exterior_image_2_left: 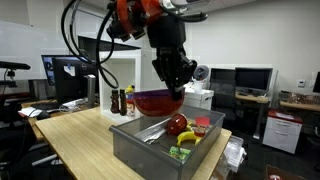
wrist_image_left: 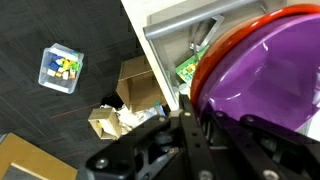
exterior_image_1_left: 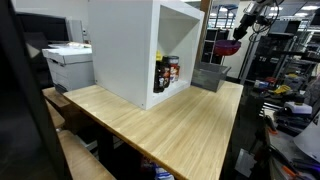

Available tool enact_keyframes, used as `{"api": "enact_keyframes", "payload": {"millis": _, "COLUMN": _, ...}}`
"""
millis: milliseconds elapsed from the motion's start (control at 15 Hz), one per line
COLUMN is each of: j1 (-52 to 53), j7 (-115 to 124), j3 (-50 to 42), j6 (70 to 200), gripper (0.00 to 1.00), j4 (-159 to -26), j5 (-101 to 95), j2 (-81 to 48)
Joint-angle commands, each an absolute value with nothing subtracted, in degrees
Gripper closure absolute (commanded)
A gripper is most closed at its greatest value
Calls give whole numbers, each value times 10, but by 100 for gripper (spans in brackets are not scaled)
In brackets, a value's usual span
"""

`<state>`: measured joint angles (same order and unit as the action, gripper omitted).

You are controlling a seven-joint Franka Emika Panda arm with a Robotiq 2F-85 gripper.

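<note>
Wrist view had the fingers [wrist_image_left: 188,128] clamped on the rim of a red bowl [wrist_image_left: 262,85], so it was definitely gripped. In an exterior view the bowl hung just under them, up in the air over a grey bin [exterior_image_2_left: 135,150] on the table [exterior_image_2_left: 75,135]. Further below the fingers, inside the bin, sat a red round thing [exterior_image_2_left: 177,124] and some green stuff [exterior_image_2_left: 180,153].
</note>
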<state>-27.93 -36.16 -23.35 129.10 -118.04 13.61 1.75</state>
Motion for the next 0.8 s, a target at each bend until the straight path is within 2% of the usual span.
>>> {"api": "enact_keyframes", "payload": {"millis": 0, "j1": -267, "j7": -352, "j3": -245, "j6": 1271, "gripper": 97, "j4": -1176, "j5": 121, "j2": 43}}
{"api": "enact_keyframes", "payload": {"millis": 733, "j1": -253, "j7": -344, "j3": -253, "j6": 1253, "gripper": 97, "j4": -1160, "j5": 103, "j2": 73}}
